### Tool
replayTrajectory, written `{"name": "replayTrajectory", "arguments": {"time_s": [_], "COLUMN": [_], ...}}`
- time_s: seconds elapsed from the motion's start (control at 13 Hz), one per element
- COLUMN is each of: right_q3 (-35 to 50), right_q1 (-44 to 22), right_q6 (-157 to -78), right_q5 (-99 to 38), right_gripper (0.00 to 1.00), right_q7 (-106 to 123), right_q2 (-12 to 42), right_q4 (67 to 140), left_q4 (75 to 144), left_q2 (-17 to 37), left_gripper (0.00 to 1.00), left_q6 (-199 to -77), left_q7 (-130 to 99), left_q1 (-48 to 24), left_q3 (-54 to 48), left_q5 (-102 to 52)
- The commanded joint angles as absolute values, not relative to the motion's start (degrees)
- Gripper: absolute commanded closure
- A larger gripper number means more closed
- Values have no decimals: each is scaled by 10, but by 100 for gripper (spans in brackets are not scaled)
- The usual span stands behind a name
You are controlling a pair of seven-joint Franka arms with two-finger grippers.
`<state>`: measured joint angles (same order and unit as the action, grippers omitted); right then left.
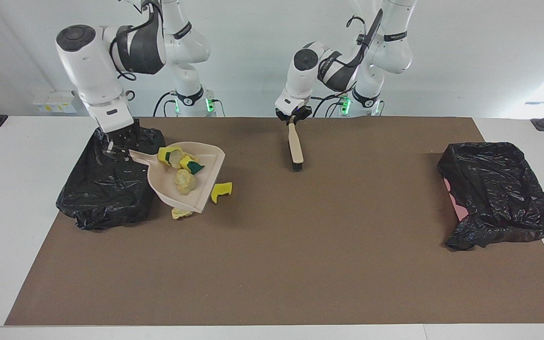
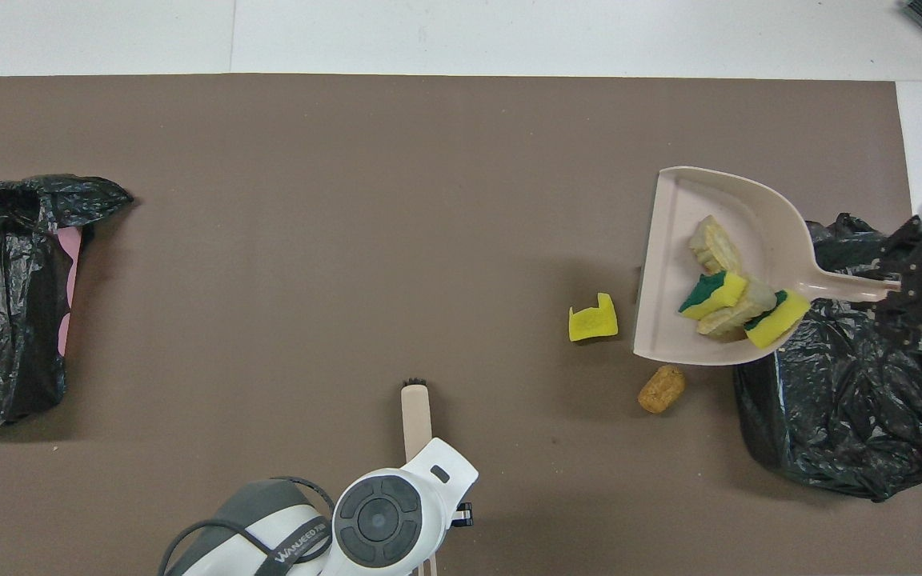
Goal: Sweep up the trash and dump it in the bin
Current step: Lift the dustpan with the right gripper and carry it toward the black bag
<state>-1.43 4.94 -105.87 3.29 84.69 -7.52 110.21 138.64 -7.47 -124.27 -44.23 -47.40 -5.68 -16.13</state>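
My right gripper (image 1: 117,152) is shut on the handle of the beige dustpan (image 1: 206,189), over the black-bagged bin (image 1: 106,193) at the right arm's end. The pan hangs raised over the mat beside that bin and holds several scraps (image 1: 184,165): yellow-green sponge chunks (image 2: 713,294) and beige lumps (image 2: 715,244). On the mat lie a yellow sponge chunk (image 1: 222,191) (image 2: 593,320), a pale lump (image 1: 181,213) by the pan's lip, and a brown peanut-shaped lump (image 2: 661,389). My left gripper (image 1: 293,119) is letting go of the brush (image 1: 295,148) (image 2: 415,410), its bristles on the mat.
A second black-bagged bin (image 1: 498,193) (image 2: 5,296) with pink showing at its rim stands at the left arm's end. The brown mat (image 1: 300,259) covers most of the white table. The first bin also shows in the overhead view (image 2: 837,400).
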Motion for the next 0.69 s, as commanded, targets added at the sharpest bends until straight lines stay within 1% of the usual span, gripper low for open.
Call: {"name": "replayTrajectory", "arguments": {"time_s": [0.0,0.15,0.31,0.39,0.62], "right_q3": [-11,-28,-35,-35,-33], "right_q1": [121,155,188,200,200], "right_q6": [-1023,-1013,-1018,-1018,-1025], "right_q5": [13,17,30,54,178], "right_gripper": [100,100,100,100,100], "right_q7": [933,999,1048,1068,1068], "right_q2": [-101,-106,-110,-110,-111], "right_q4": [1107,1106,1106,1106,1107], "left_q4": [1384,1361,1332,1314,1270], "left_q2": [-75,-68,-58,-55,-54], "left_gripper": [0,0,0,0,0], "left_q6": [-1247,-1238,-1214,-1205,-1183], "left_q7": [-432,-432,-430,-431,-430], "left_q1": [-466,-443,-390,-365,-306], "left_q3": [-56,-53,-53,-53,-53], "left_q5": [-171,-171,-170,-168,-162]}}
